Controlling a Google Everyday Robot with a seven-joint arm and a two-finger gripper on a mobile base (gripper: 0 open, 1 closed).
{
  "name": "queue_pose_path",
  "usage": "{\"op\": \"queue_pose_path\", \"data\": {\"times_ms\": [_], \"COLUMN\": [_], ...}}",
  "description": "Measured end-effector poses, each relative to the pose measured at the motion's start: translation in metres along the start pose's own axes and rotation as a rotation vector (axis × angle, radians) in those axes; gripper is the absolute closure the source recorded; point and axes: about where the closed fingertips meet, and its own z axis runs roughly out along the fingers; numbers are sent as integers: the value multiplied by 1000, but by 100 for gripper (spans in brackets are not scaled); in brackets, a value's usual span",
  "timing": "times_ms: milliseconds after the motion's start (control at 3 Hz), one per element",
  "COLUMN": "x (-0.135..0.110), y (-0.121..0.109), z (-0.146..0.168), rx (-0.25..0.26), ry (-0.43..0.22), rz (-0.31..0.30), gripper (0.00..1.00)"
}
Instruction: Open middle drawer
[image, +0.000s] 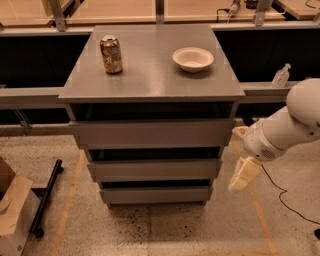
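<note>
Grey cabinet top (150, 80) carries a can (111, 54) at left and a white bowl (193, 59) at right, well apart. Cabinet (152, 134) stands on speckled floor (165, 230), with a cardboard box (12, 215) and black bar (46, 197) lying at its left. Gripper (244, 175) hangs above the floor, right of the cabinet.

No writing can be read anywhere. The label on the can (111, 54) cannot be made out. The gripper (243, 176), unmarked, hangs near the right end of the middle drawer (154, 170).
</note>
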Motion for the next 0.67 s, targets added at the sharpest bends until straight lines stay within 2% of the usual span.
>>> {"op": "queue_pose_path", "data": {"times_ms": [667], "x": [18], "y": [4], "z": [88], "rx": [-35], "ry": [24], "rz": [11], "gripper": [0]}}
